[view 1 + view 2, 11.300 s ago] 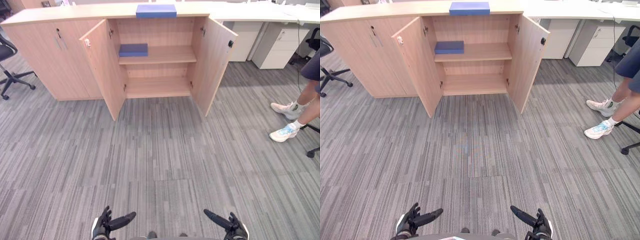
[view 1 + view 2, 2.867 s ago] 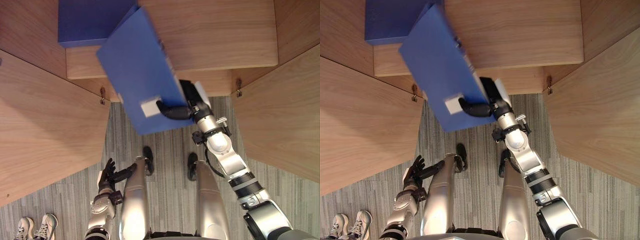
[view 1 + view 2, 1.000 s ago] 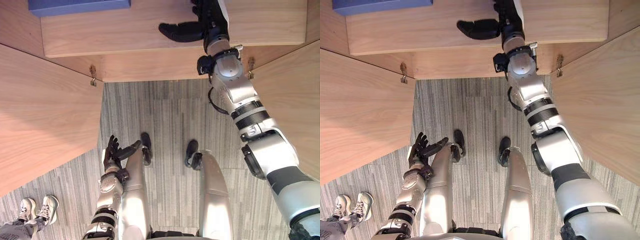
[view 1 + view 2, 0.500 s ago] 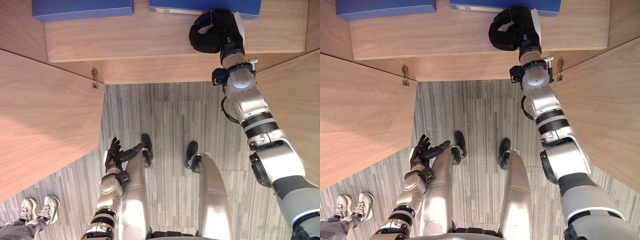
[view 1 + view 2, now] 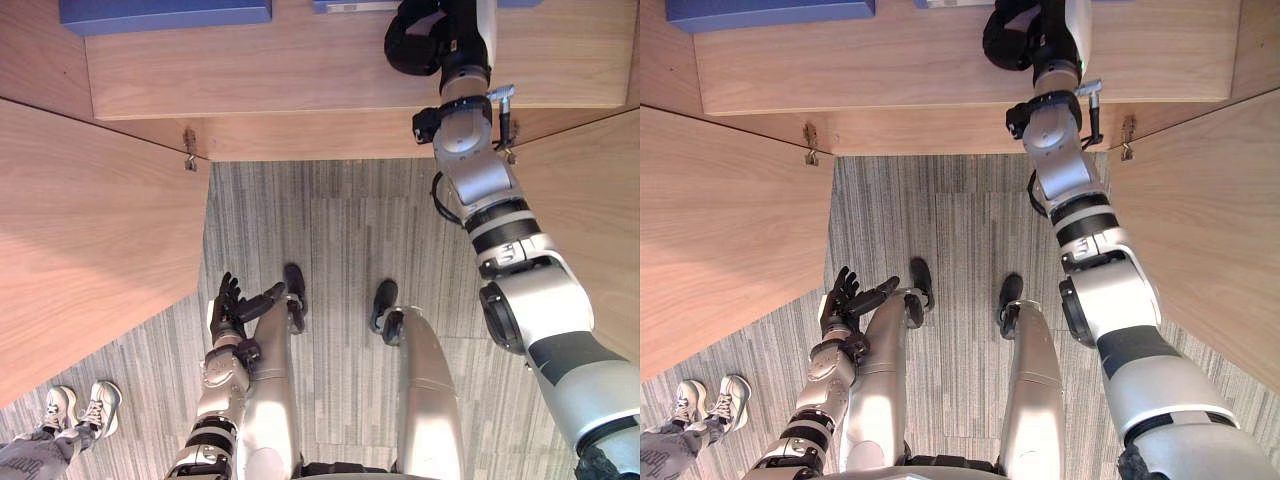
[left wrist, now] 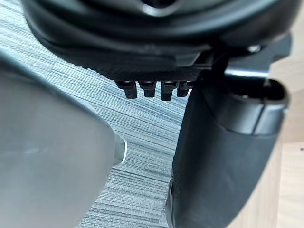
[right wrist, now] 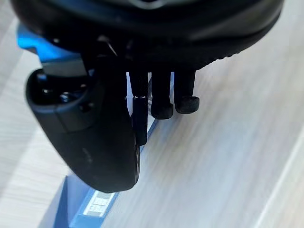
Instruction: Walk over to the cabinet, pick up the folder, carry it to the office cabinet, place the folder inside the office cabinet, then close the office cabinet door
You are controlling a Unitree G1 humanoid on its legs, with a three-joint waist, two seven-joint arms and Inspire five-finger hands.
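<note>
1. Wooden left door (image 5: 90,230) stands wide open; the left hand (image 5: 232,312) hangs low beside it, fingers loosely spread, empty.
2. A second blue folder (image 5: 165,12) lies at the shelf's (image 5: 300,75) left back corner.
3. The task's folder (image 7: 66,209) lies flat on the shelf, right of centre.
4. The right hand (image 5: 430,40) sits at its near edge, fingers curled, gripping nothing.
5. Draw that hand straight back past the shelf's front edge without dragging the folder, then swing the right door (image 5: 590,190) shut.
</note>
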